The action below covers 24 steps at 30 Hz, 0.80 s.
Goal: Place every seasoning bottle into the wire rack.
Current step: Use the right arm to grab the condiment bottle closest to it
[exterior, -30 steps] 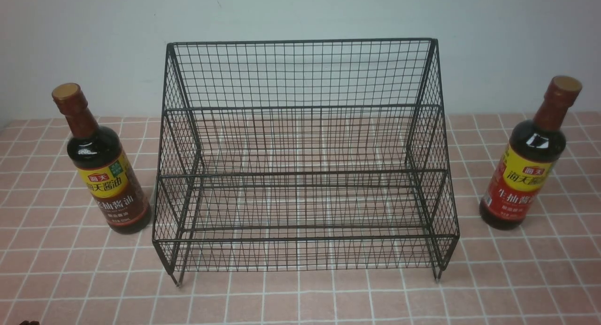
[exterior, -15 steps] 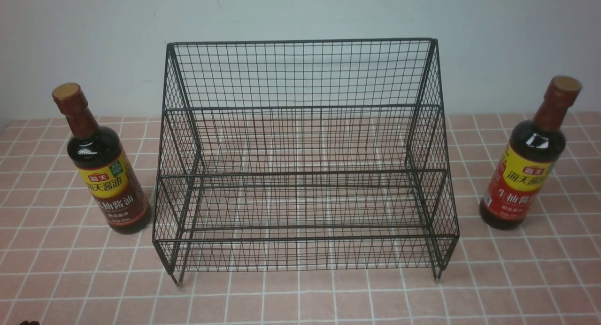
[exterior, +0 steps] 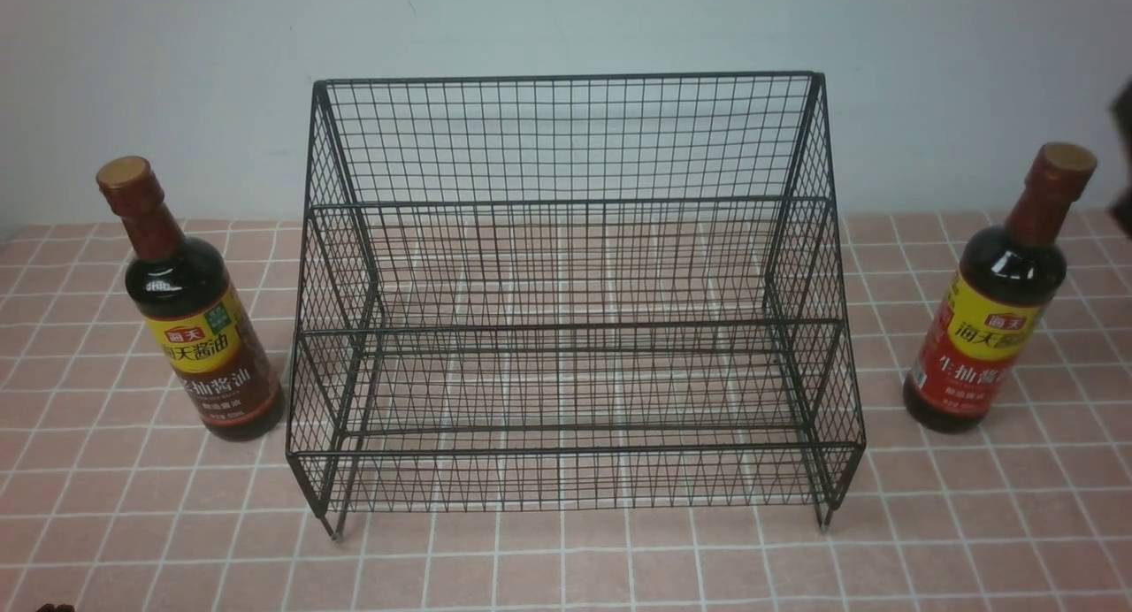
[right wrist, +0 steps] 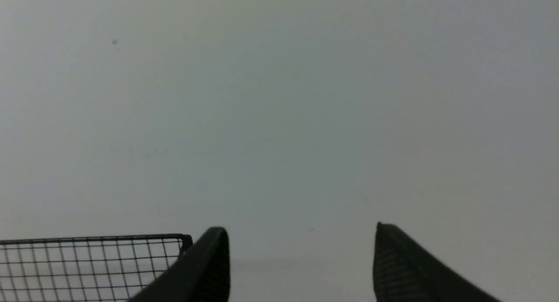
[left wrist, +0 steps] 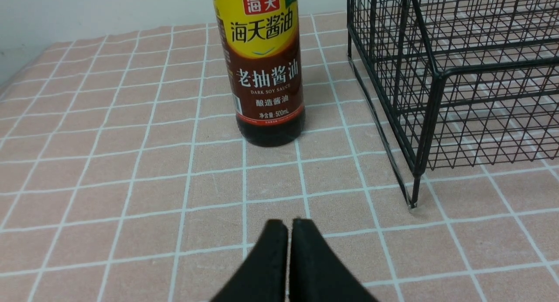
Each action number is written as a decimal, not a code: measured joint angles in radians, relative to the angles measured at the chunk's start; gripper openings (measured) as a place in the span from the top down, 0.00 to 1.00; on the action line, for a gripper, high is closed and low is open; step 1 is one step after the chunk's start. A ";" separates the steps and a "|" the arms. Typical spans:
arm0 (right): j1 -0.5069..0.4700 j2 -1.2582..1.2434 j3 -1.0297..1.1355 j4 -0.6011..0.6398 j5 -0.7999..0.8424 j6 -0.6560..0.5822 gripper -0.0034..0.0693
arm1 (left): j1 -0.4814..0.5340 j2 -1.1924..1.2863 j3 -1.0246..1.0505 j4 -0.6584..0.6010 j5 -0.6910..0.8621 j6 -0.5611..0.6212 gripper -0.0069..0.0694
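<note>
Left wrist view: left fingers closed, empty, near brown-label bottle; right fingers wide, empty.

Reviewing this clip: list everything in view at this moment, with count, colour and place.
soy-sauce bottles: two, dark with reddish-brown caps; brown-labelled one left of the rack, red-labelled one right of it
wire rack: one, black, between the bottles
tiled surface: one, pink with white lines, under rack and bottles
wall: one, pale grey, behind
left claw: one, dark, shut, before the brown-labelled bottle
right claw: one, dark, open, facing the wall
</note>
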 joint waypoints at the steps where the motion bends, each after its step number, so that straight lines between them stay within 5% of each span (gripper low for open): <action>1: 0.000 0.033 -0.015 0.000 -0.003 -0.008 0.31 | 0.000 0.000 0.000 0.000 0.000 0.000 0.92; 4: 0.000 0.138 -0.049 0.018 -0.017 -0.056 0.24 | 0.000 0.000 0.000 0.000 0.000 0.000 0.92; 13: 0.000 0.294 -0.056 0.053 -0.070 -0.087 0.22 | 0.000 0.000 0.000 0.000 0.000 0.000 0.92; 14: 0.000 0.308 -0.056 0.053 -0.074 -0.087 0.24 | 0.000 0.000 0.000 0.000 0.000 0.000 0.92; 18: 0.000 0.345 -0.059 0.030 -0.082 -0.068 0.56 | 0.000 0.000 0.000 0.000 0.000 0.000 0.92; 24: -0.001 0.253 -0.079 -0.041 0.030 -0.045 0.58 | 0.000 0.000 0.000 0.000 0.000 0.000 0.92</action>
